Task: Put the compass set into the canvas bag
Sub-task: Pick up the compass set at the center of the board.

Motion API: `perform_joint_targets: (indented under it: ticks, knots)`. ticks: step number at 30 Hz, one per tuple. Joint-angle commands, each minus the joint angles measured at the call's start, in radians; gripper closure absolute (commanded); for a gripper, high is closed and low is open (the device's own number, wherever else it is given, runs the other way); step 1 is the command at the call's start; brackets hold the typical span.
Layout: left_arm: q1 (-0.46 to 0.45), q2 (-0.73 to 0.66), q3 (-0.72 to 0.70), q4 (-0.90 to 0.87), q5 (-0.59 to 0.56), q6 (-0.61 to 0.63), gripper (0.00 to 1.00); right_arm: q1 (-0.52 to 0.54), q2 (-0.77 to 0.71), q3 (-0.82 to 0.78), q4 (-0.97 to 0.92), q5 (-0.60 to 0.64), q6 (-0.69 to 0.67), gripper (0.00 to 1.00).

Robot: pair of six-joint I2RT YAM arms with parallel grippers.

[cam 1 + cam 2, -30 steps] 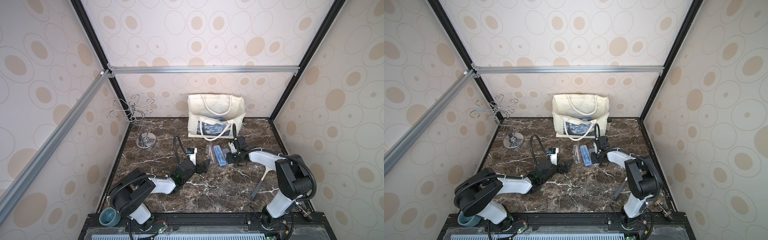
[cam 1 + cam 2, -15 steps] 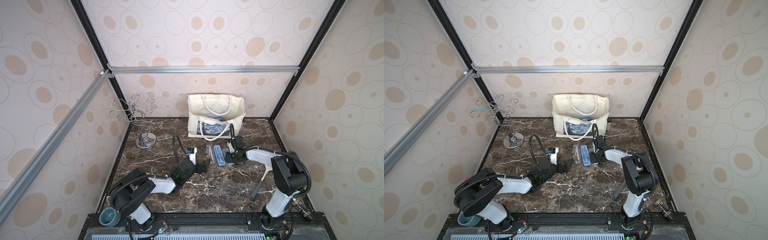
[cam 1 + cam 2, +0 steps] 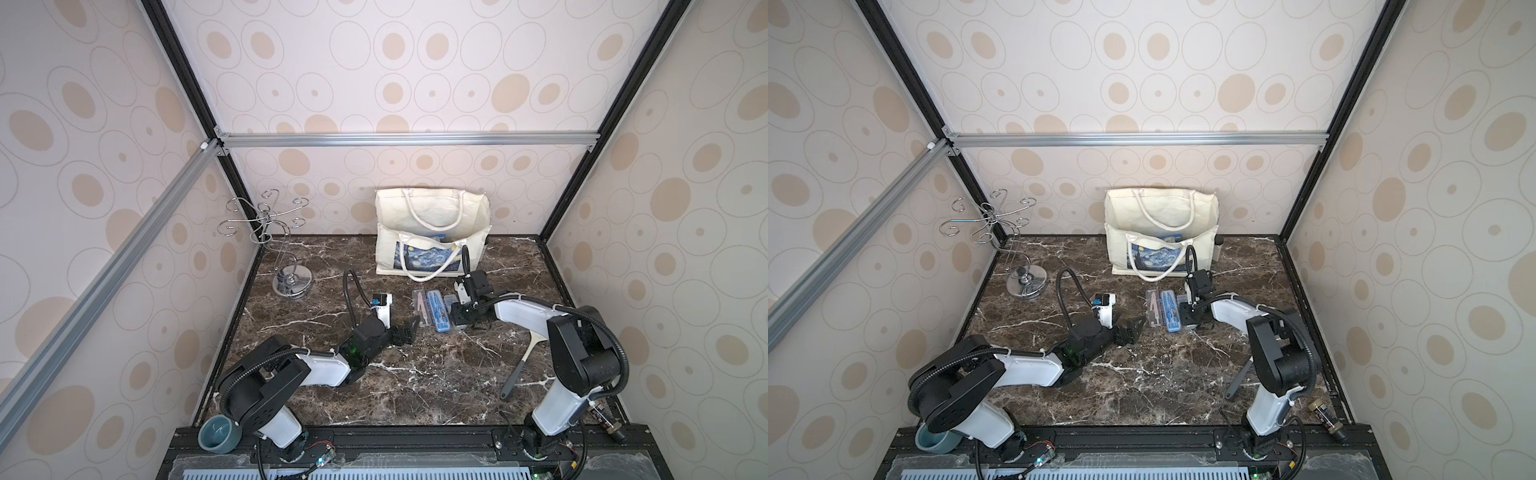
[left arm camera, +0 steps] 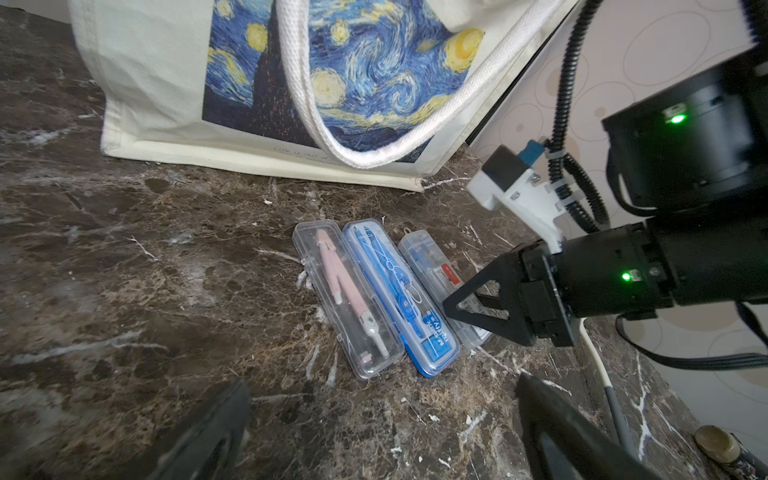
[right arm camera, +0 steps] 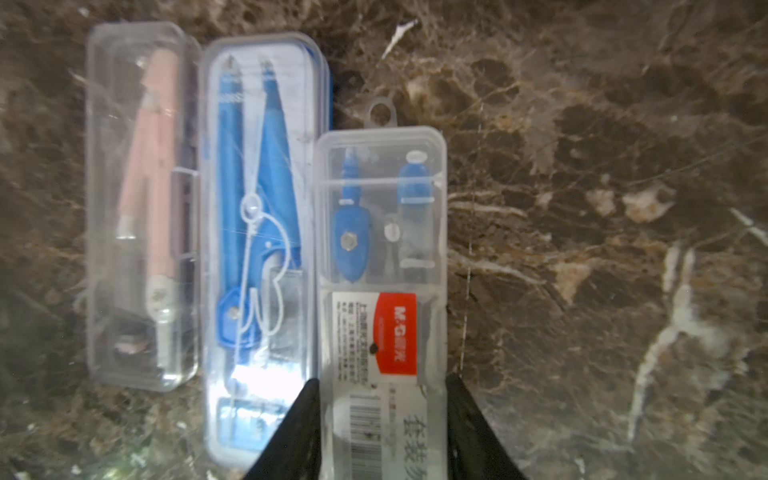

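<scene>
Your right gripper [image 5: 382,382] pinches the clear compass case [image 5: 380,216] across its width; its long axis runs straight ahead of the jaws. The bag [image 3: 386,245] stands beyond.

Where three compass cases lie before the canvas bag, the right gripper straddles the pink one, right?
Not the pink one: the right gripper straddles the clear red-labelled case, at the row's other end from the pink case, as the right wrist view shows.

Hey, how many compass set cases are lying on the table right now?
3, side by side before the canvas bag: the pink case, the blue case in the middle, and the red-label case between the jaws of the right gripper. The bag may hide more.
</scene>
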Motion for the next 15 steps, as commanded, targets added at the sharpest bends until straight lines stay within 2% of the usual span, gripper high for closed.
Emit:
perform_joint_targets:
  ticks: [1,9,15]
  knots:
    - [0.03,-0.004,0.014,0.052,0.052,-0.05,0.0,0.008,-0.094,-0.011,0.029,-0.045,-0.026,0.6]
    - [0.052,0.045,0.124,0.05,0.232,-0.115,0.0,0.019,-0.227,-0.072,0.098,-0.195,-0.097,0.61]
    - [0.054,0.063,0.187,0.061,0.268,-0.127,0.01,0.047,-0.295,-0.123,0.144,-0.255,-0.12,0.61]
